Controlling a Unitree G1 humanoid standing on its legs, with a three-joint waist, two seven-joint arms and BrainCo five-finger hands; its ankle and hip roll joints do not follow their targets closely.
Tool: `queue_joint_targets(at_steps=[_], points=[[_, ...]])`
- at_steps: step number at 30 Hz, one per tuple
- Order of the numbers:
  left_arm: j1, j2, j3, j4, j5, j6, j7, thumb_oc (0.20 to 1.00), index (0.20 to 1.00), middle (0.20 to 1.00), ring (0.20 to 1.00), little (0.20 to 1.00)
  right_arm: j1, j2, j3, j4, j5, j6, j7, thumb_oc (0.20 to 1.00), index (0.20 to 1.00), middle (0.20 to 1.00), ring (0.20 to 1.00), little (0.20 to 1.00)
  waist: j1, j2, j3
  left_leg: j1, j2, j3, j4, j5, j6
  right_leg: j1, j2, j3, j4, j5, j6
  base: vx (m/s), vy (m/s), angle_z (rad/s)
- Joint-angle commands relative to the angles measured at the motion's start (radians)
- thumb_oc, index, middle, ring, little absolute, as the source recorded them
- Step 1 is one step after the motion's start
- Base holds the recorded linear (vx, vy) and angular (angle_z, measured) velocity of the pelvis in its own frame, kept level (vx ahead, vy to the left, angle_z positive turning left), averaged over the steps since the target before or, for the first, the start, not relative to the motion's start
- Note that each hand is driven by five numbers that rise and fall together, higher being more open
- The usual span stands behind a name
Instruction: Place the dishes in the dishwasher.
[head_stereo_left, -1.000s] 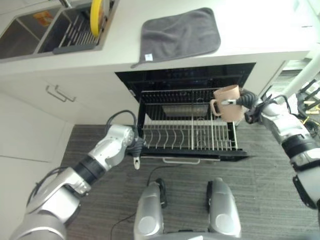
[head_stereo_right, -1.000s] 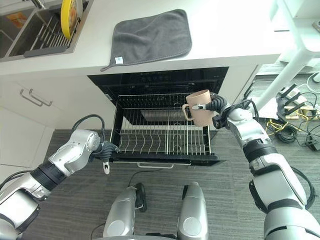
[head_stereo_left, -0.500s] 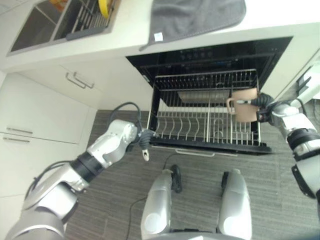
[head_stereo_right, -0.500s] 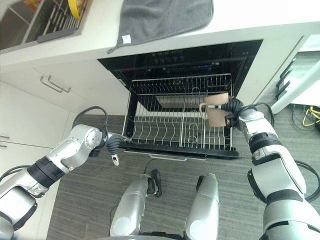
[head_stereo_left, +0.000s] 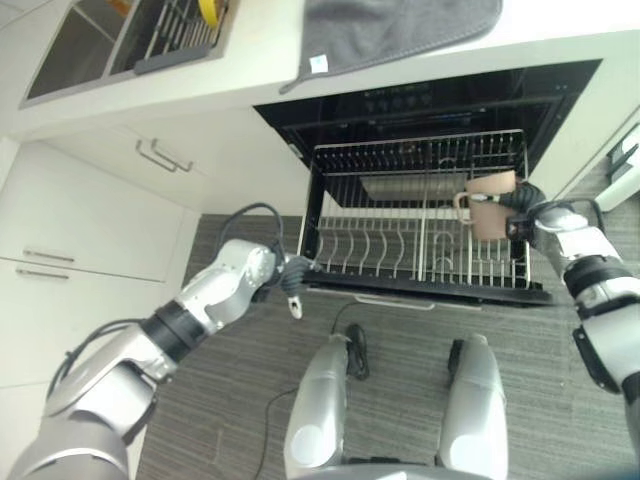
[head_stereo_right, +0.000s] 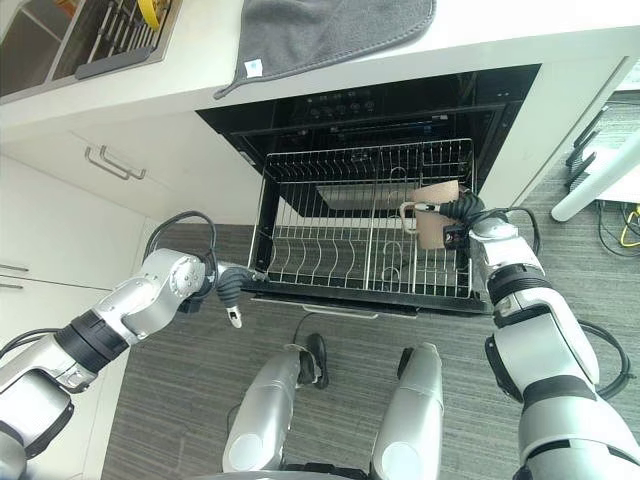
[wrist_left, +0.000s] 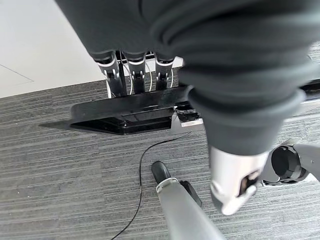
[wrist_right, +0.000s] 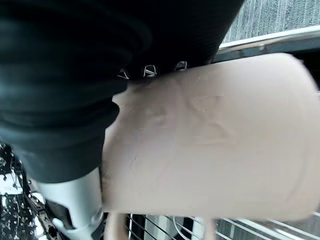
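Up close, right hand (head_stereo_right: 462, 217) fingers clasp the mug (wrist_right: 210, 135); left hand (wrist_left: 135, 67) fingers hook the rack (head_stereo_left: 420, 235).

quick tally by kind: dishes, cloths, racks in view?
Mugs: 1, tan mug in the right hand
Plates: 1, yellow plate in the sink rack
Cloths: 1, grey cloth
Dishwasher racks: 1, pulled-out rack
Total: 4

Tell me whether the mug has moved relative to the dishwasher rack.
Yes. The mug, held in the right robot hand, has come down toward the rack's right side.
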Motion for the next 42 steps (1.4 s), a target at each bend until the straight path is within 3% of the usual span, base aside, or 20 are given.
queue_joint_targets(at_steps=[1,10,15,17,18,19,20,21,23,24,25,26,27,29,30,37,39,40,41,42], points=[[0.328,-0.013,-0.266,0.016,-0.093,-0.055,-0.142,1.0,1.0,1.0,1.0,1.0,-0.053,-0.037,-0.098,0.01,0.032,-0.082,-0.107,1.0,1.0,1.0,1.0,1.0,0.027,-0.06,0.063,-0.025,0.001,-0.032,0.072,-0.077,0.037,-0.026,0.006,0.028,-0.088,0.104,0.008,0.0,0.0,0.0],[0.37,-0.021,-0.242,-0.011,-0.066,-0.028,-0.097,1.0,1.0,1.0,1.0,1.0,-0.049,-0.06,-0.148,-0.161,0.066,-0.155,-0.196,1.0,1.0,1.0,1.0,1.0,0.014,-0.069,0.063,-0.013,0.005,-0.023,0.059,-0.074,0.045,-0.021,0.016,0.029,-0.096,0.109,0.003,-0.01,0.011,-0.03],[0.4,-0.027,-0.222,-0.036,-0.049,-0.005,-0.061,1.0,1.0,1.0,1.0,1.0,-0.019,-0.067,-0.191,-0.315,0.049,-0.2,-0.156,1.0,1.0,1.0,1.0,1.0,0.004,-0.081,0.064,-0.006,0.007,-0.019,0.053,-0.075,0.05,-0.017,0.026,0.03,-0.102,0.109,0.0,-0.01,0.005,-0.03],[0.422,-0.023,-0.19,-0.05,-0.058,0.001,0.015,1.0,1.0,1.0,1.0,1.0,0.016,-0.069,-0.221,-0.439,0.06,-0.207,-0.135,1.0,1.0,1.0,1.0,1.0,-0.003,-0.089,0.064,-0.001,0.011,-0.016,0.05,-0.073,0.054,-0.014,0.033,0.031,-0.103,0.108,-0.002,-0.01,0.014,-0.03],[0.435,-0.015,-0.15,-0.08,-0.094,-0.023,0.118,1.0,1.0,1.0,1.0,1.0,0.074,-0.062,-0.25,-0.556,0.079,-0.205,-0.107,1.0,1.0,1.0,1.0,1.0,-0.011,-0.095,0.063,0.002,0.013,-0.012,0.044,-0.07,0.055,-0.011,0.039,0.034,-0.106,0.109,-0.002,-0.03,0.04,-0.09],[0.452,0.006,-0.084,-0.14,-0.232,-0.083,0.284,1.0,1.0,1.0,1.0,1.0,0.143,-0.037,-0.272,-0.703,0.176,-0.209,-0.074,1.0,1.0,1.0,1.0,1.0,-0.018,-0.1,0.062,0.009,0.017,-0.006,0.034,-0.063,0.057,-0.006,0.045,0.036,-0.115,0.113,-0.003,-0.03,0.032,-0.09],[0.46,0.005,-0.048,-0.176,-0.316,-0.135,0.365,1.0,1.0,1.0,1.0,1.0,0.189,-0.023,-0.288,-0.766,0.21,-0.211,-0.057,1.0,1.0,1.0,1.0,1.0,-0.021,-0.102,0.063,0.012,0.019,-0.005,0.029,-0.062,0.061,-0.005,0.048,0.039,-0.117,0.114,-0.004,-0.02,0.014,-0.08],[0.472,0.002,-0.007,-0.228,-0.38,-0.151,0.42,1.0,1.0,1.0,1.0,1.0,0.264,0.0,-0.307,-0.831,0.209,-0.235,-0.034,1.0,1.0,1.0,1.0,1.0,-0.023,-0.105,0.06,0.016,0.021,-0.004,0.023,-0.058,0.065,-0.003,0.05,0.041,-0.119,0.115,-0.003,0.0,-0.006,-0.05],[0.516,0.014,0.089,-0.319,-0.486,-0.253,0.564,1.0,1.0,1.0,1.0,1.0,0.41,0.032,-0.343,-0.939,0.213,-0.298,0.036,1.0,1.0,1.0,1.0,1.0,-0.025,-0.11,0.055,0.022,0.022,-0.002,0.015,-0.054,0.068,0.003,0.051,0.039,-0.125,0.121,-0.002,0.0,-0.019,0.01],[0.576,0.024,0.202,-0.373,-0.59,-0.379,0.658,1.0,1.0,1.0,1.0,1.0,0.537,0.069,-0.369,-1.039,0.228,-0.35,0.078,1.0,1.0,1.0,1.0,1.0,-0.022,-0.115,0.052,0.028,0.022,-0.002,0.005,-0.049,0.072,0.014,0.052,0.035,-0.138,0.129,-0.002,0.0,-0.048,0.01],[0.591,0.026,0.231,-0.377,-0.612,-0.417,0.68,1.0,1.0,1.0,1.0,1.0,0.567,0.08,-0.377,-1.06,0.232,-0.367,0.089,1.0,1.0,1.0,1.0,1.0,-0.02,-0.117,0.052,0.031,0.022,-0.002,0.0,-0.048,0.072,0.018,0.052,0.033,-0.143,0.132,-0.002,-0.01,-0.093,-0.01],[0.624,0.025,0.299,-0.384,-0.666,-0.519,0.743,1.0,1.0,1.0,1.0,1.0,0.632,0.105,-0.393,-1.109,0.261,-0.412,0.106,1.0,1.0,1.0,1.0,1.0,-0.015,-0.123,0.049,0.039,0.021,-0.002,-0.013,-0.042,0.073,0.031,0.054,0.027,-0.16,0.14,0.0,-0.01,-0.099,-0.02],[0.639,0.013,0.343,-0.39,-0.691,-0.57,0.775,1.0,1.0,1.0,1.0,1.0,0.661,0.123,-0.401,-1.142,0.308,-0.426,0.104,1.0,1.0,1.0,1.0,1.0,-0.012,-0.129,0.048,0.044,0.021,-0.003,-0.021,-0.039,0.074,0.039,0.056,0.022,-0.169,0.146,-0.001,-0.02,-0.133,0.06],[0.628,-0.029,0.444,-0.39,-0.768,-0.634,0.806,1.0,1.0,1.0,1.0,1.0,0.726,0.217,-0.402,-1.208,0.364,-0.45,0.094,1.0,1.0,1.0,1.0,1.0,-0.007,-0.142,0.041,0.066,0.018,-0.004,-0.059,-0.024,0.074,0.062,0.07,0.018,-0.2,0.157,0.0,-0.02,-0.102,0.1],[0.602,-0.098,0.53,-0.421,-0.771,-0.677,0.889,1.0,1.0,1.0,1.0,1.0,0.803,0.247,-0.392,-1.317,0.344,-0.445,0.099,1.0,1.0,1.0,1.0,1.0,-0.016,-0.163,0.03,0.104,0.021,0.007,-0.115,0.002,0.073,0.088,0.083,0.014,-0.24,0.17,0.004,-0.01,-0.04,0.03],[0.567,-0.204,0.689,-0.456,-0.805,-0.769,0.953,1.0,1.0,1.0,1.0,1.0,0.859,0.284,-0.47,-1.378,0.286,-0.475,0.091,1.0,1.0,1.0,1.0,1.0,-0.03,-0.201,-0.031,0.211,0.023,0.031,-0.214,0.018,0.065,0.189,0.116,0.003,-0.37,0.193,0.01,0.0,0.039,-0.08],[0.565,-0.232,0.717,-0.474,-0.89,-0.8,0.906,1.0,1.0,1.0,1.0,1.0,0.851,0.286,-0.486,-1.4,0.255,-0.479,0.073,1.0,1.0,1.0,1.0,1.0,-0.029,-0.205,-0.055,0.245,0.018,0.039,-0.242,0.021,0.065,0.226,0.121,0.0,-0.423,0.212,0.011,-0.02,0.125,0.0],[0.563,-0.248,0.725,-0.484,-0.983,-0.801,0.838,1.0,1.0,1.0,1.0,1.0,0.851,0.289,-0.495,-1.41,0.239,-0.478,0.074,1.0,1.0,1.0,1.0,1.0,-0.028,-0.208,-0.068,0.26,0.013,0.042,-0.253,0.019,0.065,0.242,0.12,-0.001,-0.448,0.22,0.015,-0.02,0.188,-0.03],[0.56,-0.283,0.732,-0.495,-1.12,-0.798,0.704,1.0,1.0,1.0,1.0,1.0,0.848,0.291,-0.503,-1.415,0.219,-0.472,0.092,1.0,1.0,1.0,1.0,1.0,-0.029,-0.216,-0.095,0.289,0.003,0.052,-0.274,0.016,0.064,0.272,0.116,-0.004,-0.496,0.24,0.025,-0.01,0.206,-0.01],[0.559,-0.294,0.734,-0.495,-1.117,-0.799,0.676,1.0,1.0,1.0,1.0,1.0,0.846,0.292,-0.502,-1.414,0.211,-0.47,0.102,1.0,1.0,1.0,1.0,1.0,-0.029,-0.219,-0.109,0.305,-0.005,0.058,-0.291,0.016,0.063,0.289,0.113,-0.004,-0.529,0.255,0.032,0.02,0.226,-0.08]])
